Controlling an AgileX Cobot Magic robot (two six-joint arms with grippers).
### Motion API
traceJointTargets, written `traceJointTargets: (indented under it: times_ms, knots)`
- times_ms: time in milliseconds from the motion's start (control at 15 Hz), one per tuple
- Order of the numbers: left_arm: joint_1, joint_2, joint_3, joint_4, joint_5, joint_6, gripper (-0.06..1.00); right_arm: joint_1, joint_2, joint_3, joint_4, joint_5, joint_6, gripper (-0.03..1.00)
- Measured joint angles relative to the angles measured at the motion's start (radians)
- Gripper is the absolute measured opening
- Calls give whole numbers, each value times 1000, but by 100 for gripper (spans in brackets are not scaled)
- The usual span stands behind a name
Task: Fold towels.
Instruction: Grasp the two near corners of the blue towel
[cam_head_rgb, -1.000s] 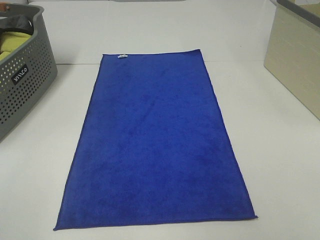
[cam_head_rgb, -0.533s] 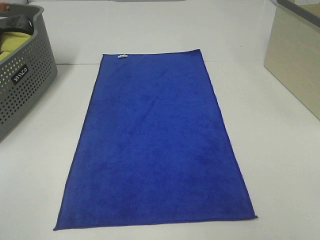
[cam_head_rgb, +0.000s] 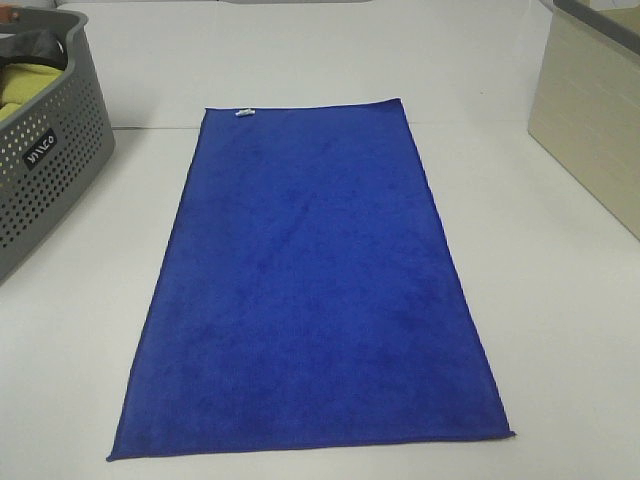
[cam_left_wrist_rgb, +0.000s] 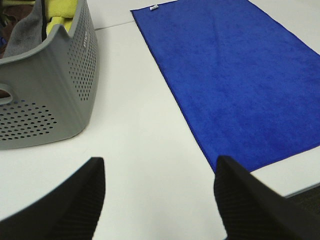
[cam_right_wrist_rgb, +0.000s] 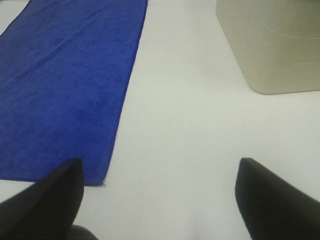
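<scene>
A royal-blue towel (cam_head_rgb: 310, 290) lies flat and fully spread lengthwise on the white table, with a small white tag (cam_head_rgb: 244, 112) on its far short edge. It also shows in the left wrist view (cam_left_wrist_rgb: 235, 75) and the right wrist view (cam_right_wrist_rgb: 65, 85). Neither gripper shows in the high view. In the left wrist view my left gripper (cam_left_wrist_rgb: 160, 200) is open and empty over bare table near the towel's near left corner. In the right wrist view my right gripper (cam_right_wrist_rgb: 160, 200) is open and empty, beside the towel's near right corner.
A grey perforated basket (cam_head_rgb: 40, 170) stands at the left, holding a yellow cloth (cam_left_wrist_rgb: 62, 15) and a grey one. A beige bin (cam_head_rgb: 590, 110) stands at the right, also in the right wrist view (cam_right_wrist_rgb: 272, 45). The white table (cam_head_rgb: 560, 330) surrounds the towel.
</scene>
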Motion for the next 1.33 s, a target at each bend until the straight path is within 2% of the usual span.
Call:
traceJointTargets:
  times_ms: [133,267,400,600,733,800,867,933,1000,1200,1333]
  knots:
    - [0,0,-7,0,-82,-74,61,0,2,0,0,-1,1,77]
    - [0,1,-5,0,-250,-149,61,0,44,-5,1,-22,30,75]
    - [0,57,8,0,-365,-184,61,0,134,-11,1,-65,88,75]
    - [0,237,15,-18,-404,-191,61,0,328,-11,49,-162,137,75]
    - [0,396,16,-123,-403,-191,61,0,474,-19,101,-225,139,75]
    - [0,527,16,-230,-402,-168,61,0,571,-35,118,-247,137,75]
    - [0,527,16,-230,-402,-168,61,0,571,-35,118,-247,137,75]
    - [0,714,16,-365,-405,-60,61,0,730,-67,125,-259,126,75]
    - [0,763,16,-404,-405,-22,61,0,763,-75,125,-260,125,75]
    - [0,1016,16,-615,-408,191,61,0,991,-135,130,-263,100,75]
    - [0,1156,16,-732,-409,316,61,0,1122,-150,183,-266,53,75]
